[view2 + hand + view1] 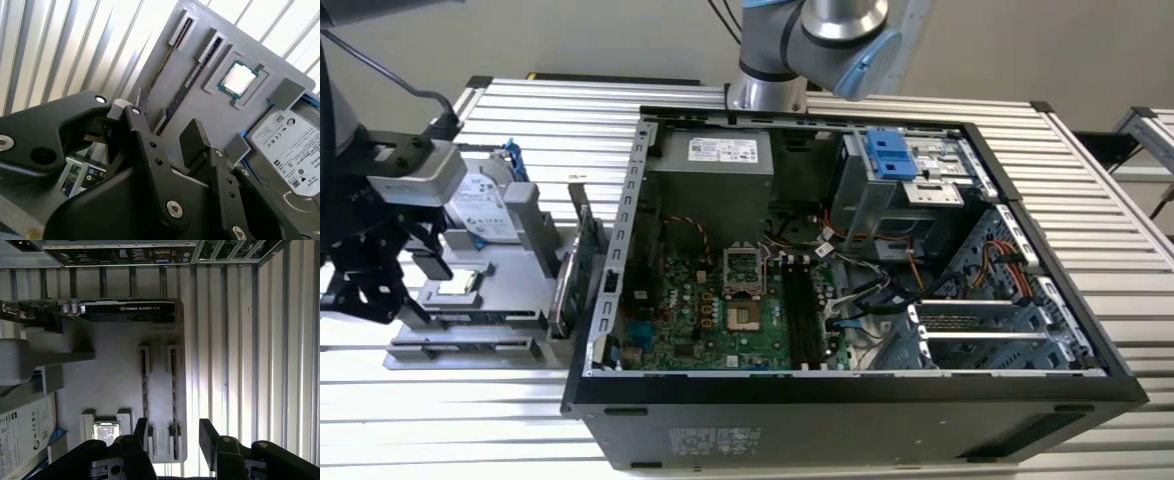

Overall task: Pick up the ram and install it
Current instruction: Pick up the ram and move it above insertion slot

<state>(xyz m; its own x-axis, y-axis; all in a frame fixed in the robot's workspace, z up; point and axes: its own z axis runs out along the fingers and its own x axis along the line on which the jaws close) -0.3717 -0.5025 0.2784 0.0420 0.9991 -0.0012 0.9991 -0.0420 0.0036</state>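
Claw (173, 434) wide open, empty, hovering over the memory stick (173, 382), which runs lengthwise straight out between its two fingers (141, 427).

Ribbed metal table (454, 430), seemingly grey wall (587, 35)

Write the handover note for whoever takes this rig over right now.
The gripper is open and holds nothing. It is over the grey tray.
The ram stands on edge in its tray holder. In the first wrist view it lines up with the gap between the fingers, with no contact visible.
The computer case lies open at the exterior view's right of the tray, its long black slots exposed.
Done: gripper positioned at the tray.
Left: pick-up and install, neither done yet.
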